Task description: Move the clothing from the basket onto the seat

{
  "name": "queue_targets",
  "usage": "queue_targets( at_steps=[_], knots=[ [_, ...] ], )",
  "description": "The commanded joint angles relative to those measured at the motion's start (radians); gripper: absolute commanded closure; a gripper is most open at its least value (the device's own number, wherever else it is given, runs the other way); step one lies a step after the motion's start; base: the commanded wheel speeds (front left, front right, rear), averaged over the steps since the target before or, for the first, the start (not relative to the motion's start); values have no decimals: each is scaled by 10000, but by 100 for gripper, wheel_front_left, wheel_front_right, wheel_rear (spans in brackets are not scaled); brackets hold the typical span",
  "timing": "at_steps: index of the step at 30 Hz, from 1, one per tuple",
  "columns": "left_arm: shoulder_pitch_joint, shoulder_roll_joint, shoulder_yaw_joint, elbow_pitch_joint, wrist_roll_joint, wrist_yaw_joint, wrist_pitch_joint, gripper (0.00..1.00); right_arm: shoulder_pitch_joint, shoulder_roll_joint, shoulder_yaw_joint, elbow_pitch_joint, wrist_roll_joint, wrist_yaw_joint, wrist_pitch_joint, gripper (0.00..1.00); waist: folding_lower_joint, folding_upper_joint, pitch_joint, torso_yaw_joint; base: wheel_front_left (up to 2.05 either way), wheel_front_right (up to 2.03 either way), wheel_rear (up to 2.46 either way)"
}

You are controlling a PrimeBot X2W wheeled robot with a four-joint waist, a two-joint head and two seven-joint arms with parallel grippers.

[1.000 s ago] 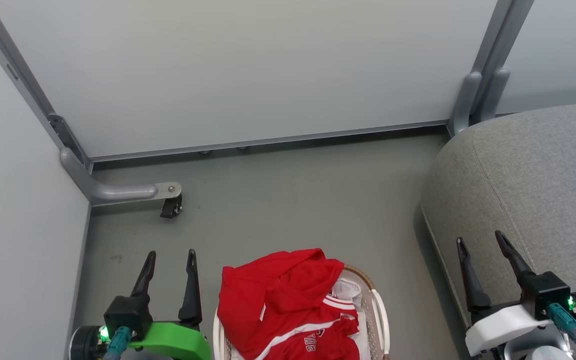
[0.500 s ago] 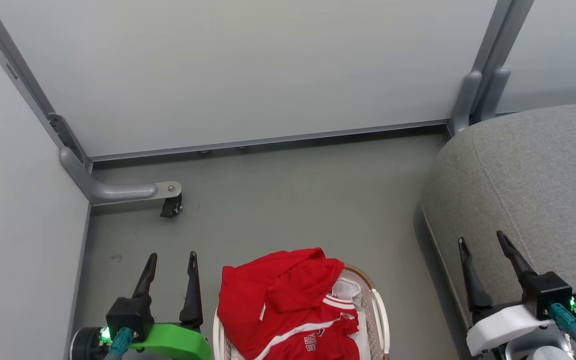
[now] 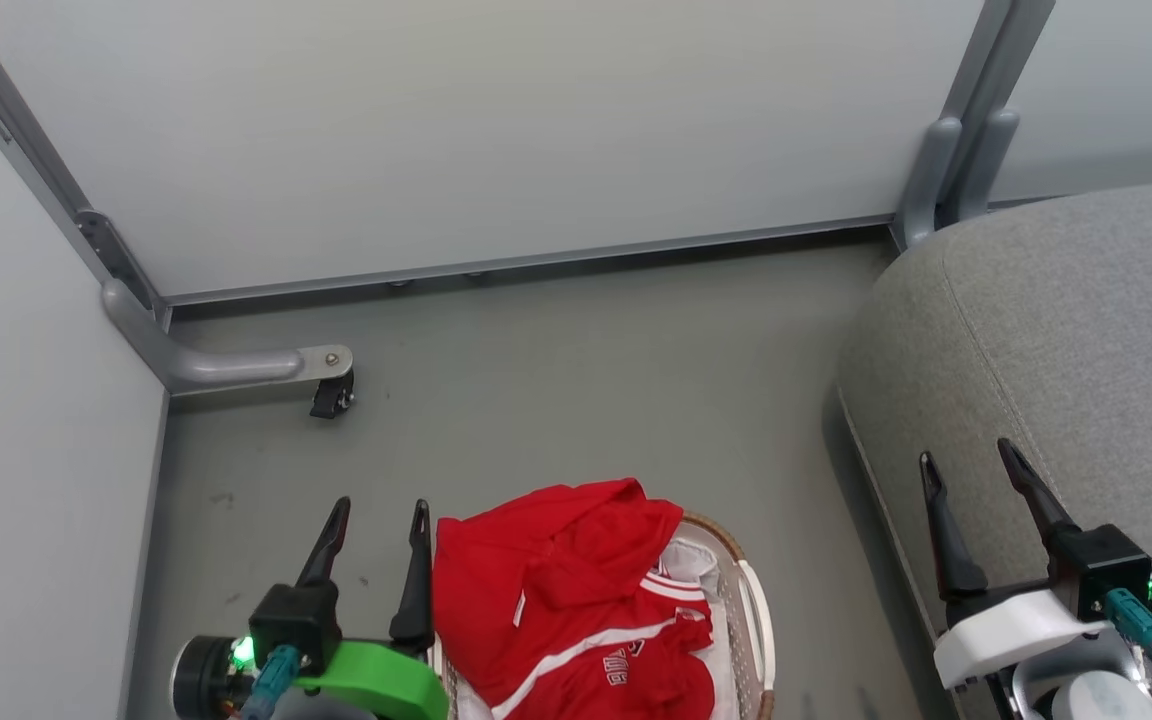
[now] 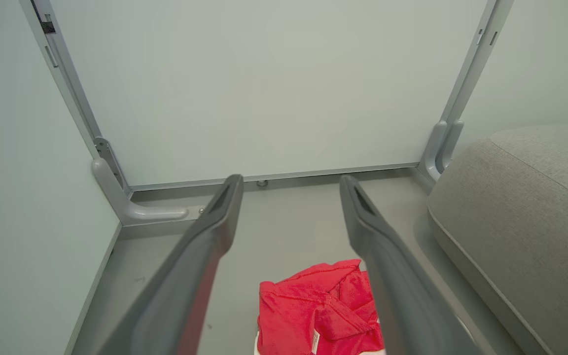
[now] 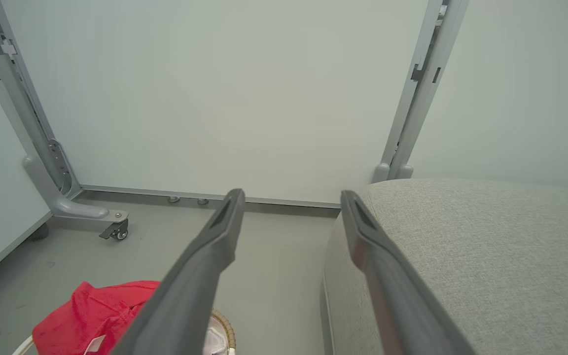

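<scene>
- Left hand (image 3: 381,503), fingers spread and empty, hovers just beside the basket (image 3: 753,612).
- Right hand (image 3: 966,450), also spread and empty, hangs over the seat (image 3: 1066,330) edge.
- Red clothing (image 3: 566,590) lies heaped in the basket on the floor (image 3: 586,380).

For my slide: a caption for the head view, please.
Left end effector and right end effector, both open, flank clothing in basket beside the seat.

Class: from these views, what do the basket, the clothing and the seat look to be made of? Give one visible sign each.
Basket: seemingly white plastic, smooth and perforated, with a brown woven rim. Clothing: soft red fabric, matte, folding in creases. Seat: grey woven upholstery, speckled weave and a stitched seam.
</scene>
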Motion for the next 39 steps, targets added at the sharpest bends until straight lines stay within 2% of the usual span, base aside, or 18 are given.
queue_targets(
  at_steps=[1,7,13,16,23,29,39],
  knots=[
    [-331,54,-120,64,85,-90,3,0,-215,-55,-49,-74,-107,1,-46,0,-1,0,384,-131,0,0,0],
    [-1488,55,-1002,965,151,-429,5,0,-1017,-52,12,-292,-240,1,-46,0,-1,0,1644,-512,0,0,0],
    [-3126,57,-2299,2326,127,-644,5,0,-2126,-49,-2,-665,-225,-1,-35,0,-1,0,3418,-979,0,0,0],
    [-3775,62,-2740,3097,-406,-744,6,0,-2672,-44,72,-832,-51,-3,-35,0,-1,0,4242,-1362,0,0,0],
    [-4977,71,-4142,5068,-305,-907,5,0,-3642,-36,325,-997,424,-3,-35,0,-1,0,5735,-2250,0,0,0],
    [-5680,76,-4847,6452,-172,-985,5,0,-4170,-35,555,-1241,964,-3,-35,0,-1,0,6827,-2972,0,0,0],
    [-6534,299,-5188,8186,206,-1011,5,0,-4438,-29,988,-1124,1658,-3,-35,0,-1,0,8003,-3945,0,0,0]
  ],
)
